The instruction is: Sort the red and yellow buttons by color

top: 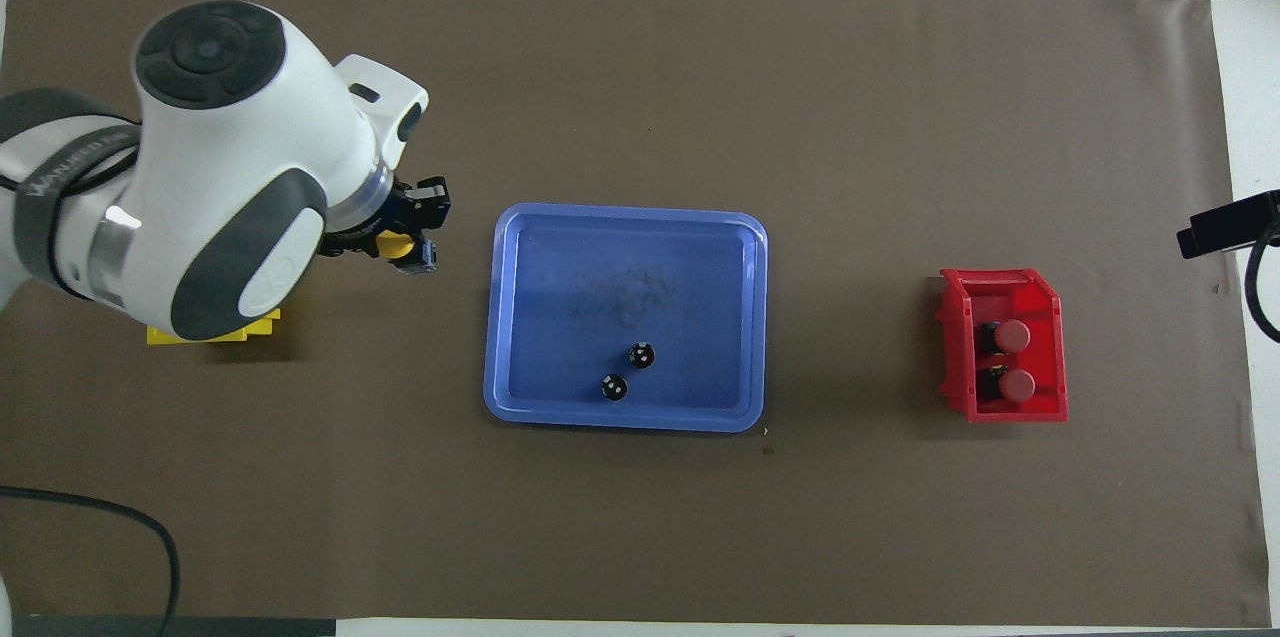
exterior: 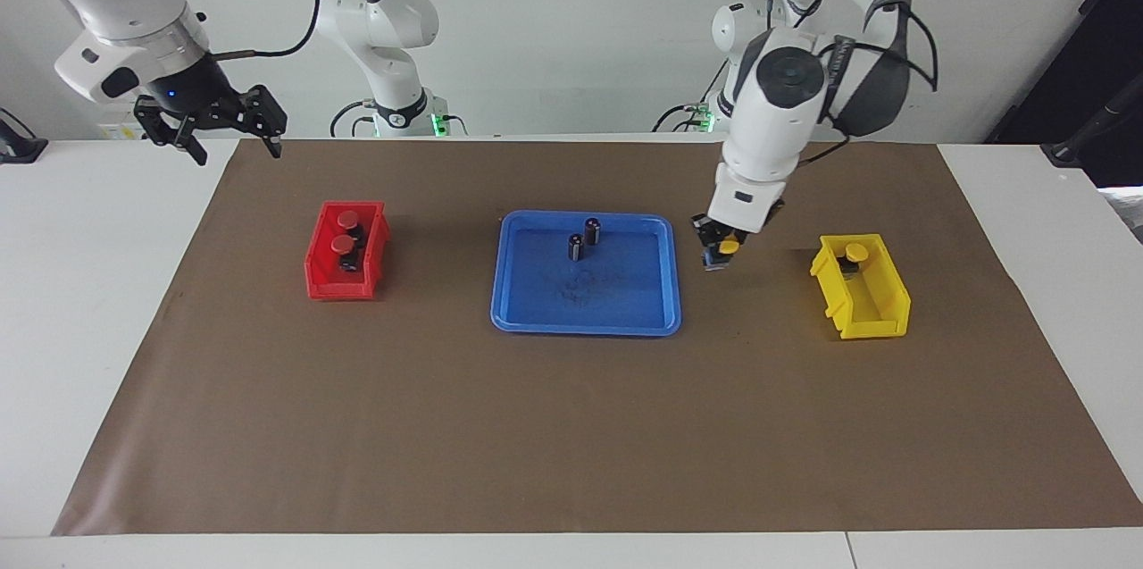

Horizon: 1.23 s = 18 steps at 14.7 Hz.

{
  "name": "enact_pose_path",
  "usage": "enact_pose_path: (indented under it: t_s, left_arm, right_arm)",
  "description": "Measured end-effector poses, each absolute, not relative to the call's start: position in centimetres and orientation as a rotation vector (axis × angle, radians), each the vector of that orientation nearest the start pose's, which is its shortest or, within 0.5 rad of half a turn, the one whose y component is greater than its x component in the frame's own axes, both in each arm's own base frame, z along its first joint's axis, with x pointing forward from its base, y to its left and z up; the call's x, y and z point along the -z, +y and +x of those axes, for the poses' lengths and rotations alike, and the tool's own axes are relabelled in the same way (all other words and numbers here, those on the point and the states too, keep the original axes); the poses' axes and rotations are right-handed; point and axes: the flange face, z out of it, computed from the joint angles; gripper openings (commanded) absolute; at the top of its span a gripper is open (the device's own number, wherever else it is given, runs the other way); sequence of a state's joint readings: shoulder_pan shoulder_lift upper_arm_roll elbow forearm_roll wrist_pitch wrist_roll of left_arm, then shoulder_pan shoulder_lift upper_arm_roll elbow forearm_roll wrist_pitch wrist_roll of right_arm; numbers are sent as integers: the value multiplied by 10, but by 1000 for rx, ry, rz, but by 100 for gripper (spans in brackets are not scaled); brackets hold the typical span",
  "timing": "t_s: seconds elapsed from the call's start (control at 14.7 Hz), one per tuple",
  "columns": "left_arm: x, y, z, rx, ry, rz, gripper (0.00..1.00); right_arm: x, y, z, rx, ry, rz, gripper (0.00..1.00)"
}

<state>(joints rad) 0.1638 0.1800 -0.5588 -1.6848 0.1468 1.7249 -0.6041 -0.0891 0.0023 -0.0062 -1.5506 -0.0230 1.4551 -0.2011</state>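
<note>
The left gripper [exterior: 720, 252], clamped on a yellow button [exterior: 730, 245] beside the yellow bin [exterior: 880, 301], could drop it short; the right gripper [exterior: 230, 133] hangs released.

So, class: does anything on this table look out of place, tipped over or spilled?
Nothing stands out. Two red-capped buttons sit in the red bin, one yellow-capped button in the yellow bin, and two dark cylinders stand upright in the blue tray.

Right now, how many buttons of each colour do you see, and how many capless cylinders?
Red buttons: 2, in the red bin.
Yellow buttons: 2, one in the yellow bin, one held by the left gripper.
Dark cylinders: 2.
Total: 6.
</note>
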Motion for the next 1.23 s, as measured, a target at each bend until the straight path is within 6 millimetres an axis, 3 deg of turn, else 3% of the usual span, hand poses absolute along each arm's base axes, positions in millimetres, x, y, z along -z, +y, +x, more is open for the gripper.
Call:
enact_pose_path:
  t_s: [0.27, 0.41, 0.48, 0.61, 0.89, 1.23]
  left_arm:
    - [-509, -51, 591, -124, -109, -3066, 1]
    - [-511, -4, 593, -126, -53, -3066, 1]
    - [-511, 9, 594, -120, -32, -3066, 1]
    - [-502, 16, 596, -93, -8, -3066, 1]
    - [-462, 6, 595, -50, 28, -3069, 1]
    - [-424, 9, 588, -18, 27, -3073, 1]
  right_arm:
    - [-613, -69, 541, -218, -94, -3136, 100]
    - [-613, -70, 540, -225, -71, -3136, 100]
    - [-613, -71, 540, -226, -65, -3136, 100]
    - [-613, -74, 540, -226, -50, -3137, 100]
    - [-613, -81, 539, -225, -31, -3137, 100]
    - [-614, -76, 539, -222, -45, -3138, 100]
